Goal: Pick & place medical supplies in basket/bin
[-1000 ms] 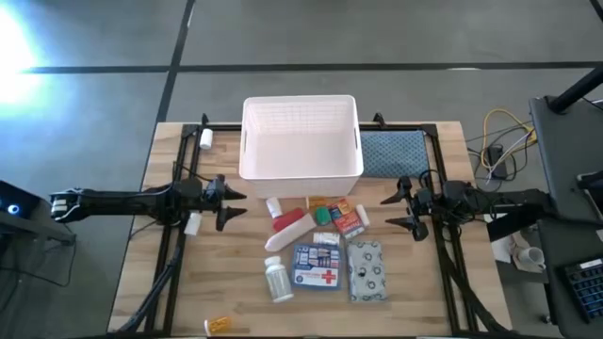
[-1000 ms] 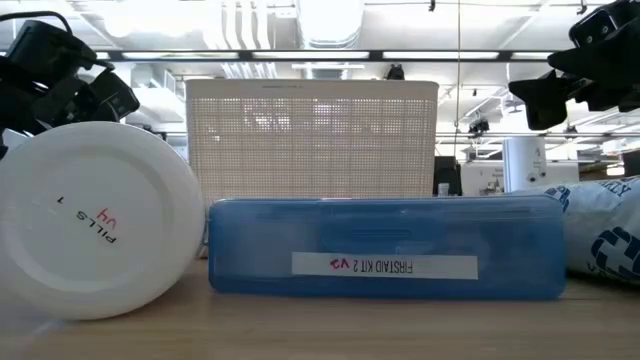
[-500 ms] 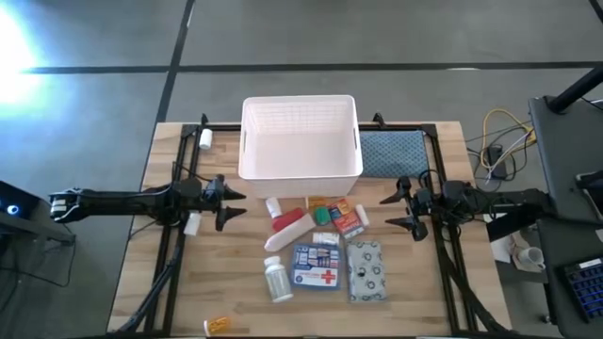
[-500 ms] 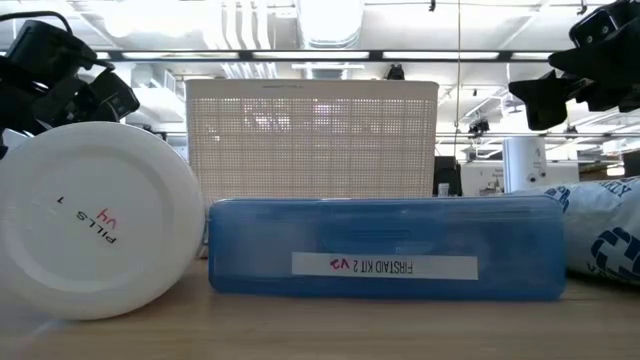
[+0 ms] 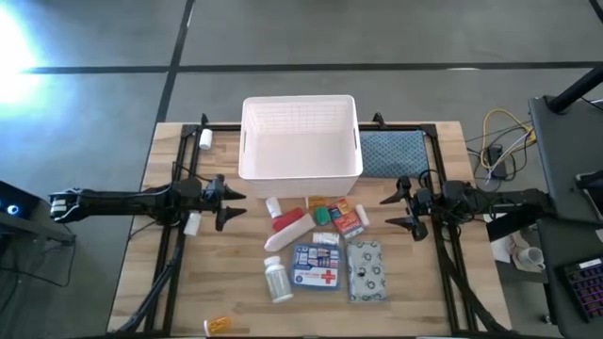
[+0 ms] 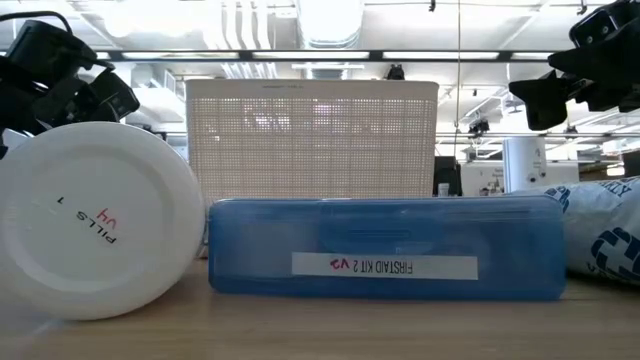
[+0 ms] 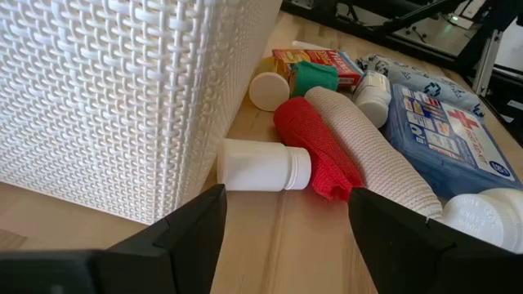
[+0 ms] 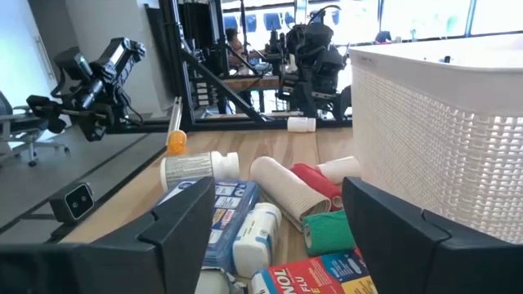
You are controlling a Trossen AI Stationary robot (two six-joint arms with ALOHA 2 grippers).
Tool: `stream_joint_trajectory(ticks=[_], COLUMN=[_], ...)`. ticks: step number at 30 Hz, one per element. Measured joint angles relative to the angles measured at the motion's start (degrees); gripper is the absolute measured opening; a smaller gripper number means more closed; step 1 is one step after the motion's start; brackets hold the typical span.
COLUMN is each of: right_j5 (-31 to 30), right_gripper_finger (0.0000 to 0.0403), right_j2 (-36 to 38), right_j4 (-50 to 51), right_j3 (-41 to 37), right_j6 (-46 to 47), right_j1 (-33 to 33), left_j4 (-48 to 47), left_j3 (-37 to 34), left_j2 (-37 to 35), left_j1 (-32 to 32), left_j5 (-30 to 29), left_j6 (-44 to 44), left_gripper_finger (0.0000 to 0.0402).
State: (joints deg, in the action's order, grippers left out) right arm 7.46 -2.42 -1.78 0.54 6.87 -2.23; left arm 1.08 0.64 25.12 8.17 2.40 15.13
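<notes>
Currently both arms are lying low and level over the surface (image 5: 188, 282), pointing inward. The left gripper (image 5: 234, 204) is hovering left of the supplies, fingers spread wide, holding nothing. The right gripper (image 5: 394, 212) is hovering right of them, fingers also wide and empty.

One white basket (image 5: 300, 139) is sitting at the back centre, with nothing showing inside. One folded blue-grey cloth (image 5: 391, 153) is lying just right of it.

In front of the basket the supplies are clustering: one blue first-aid pouch (image 5: 316, 266) reading "FIRSTAID KIT 2 V2" in the low view, one white pill bottle (image 5: 278, 280) with "PILLS 1" on its base, one grey patterned packet (image 5: 367, 270), one red roll, one beige roll (image 5: 290, 227). One orange vial (image 5: 219, 325) is lying apart near the front edge.
</notes>
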Motion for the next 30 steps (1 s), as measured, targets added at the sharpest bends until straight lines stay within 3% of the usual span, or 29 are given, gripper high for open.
stream_joint_trajectory(ticks=[11, 16, 23, 30], right_j5=[0.0, 0.0, -0.1, 0.0], right_gripper_finger=[0.0263, 0.0267, 0.026, 0.0256], right_j2=[0.0, 0.0, 0.0, 0.0], right_j4=[0.0, -0.1, -0.1, -0.2], right_j3=[0.0, 0.0, 0.0, 0.0], right_j6=[-0.1, -5.3, 5.0, 6.4], right_j1=[0.0, 0.0, 0.0, 0.0], left_j4=[0.0, 0.0, 0.0, 0.0], left_j3=[0.0, 0.0, 0.0, 0.0], left_j2=[0.0, 0.0, 0.0, 0.0], left_j1=[0.0, 0.0, 0.0, 0.0], left_j5=[0.0, 0.0, 0.0, 0.0], left_j6=[0.0, 0.0, 0.0, 0.0], left_gripper_finger=[0.0237, 0.0237, 0.0237, 0.0237])
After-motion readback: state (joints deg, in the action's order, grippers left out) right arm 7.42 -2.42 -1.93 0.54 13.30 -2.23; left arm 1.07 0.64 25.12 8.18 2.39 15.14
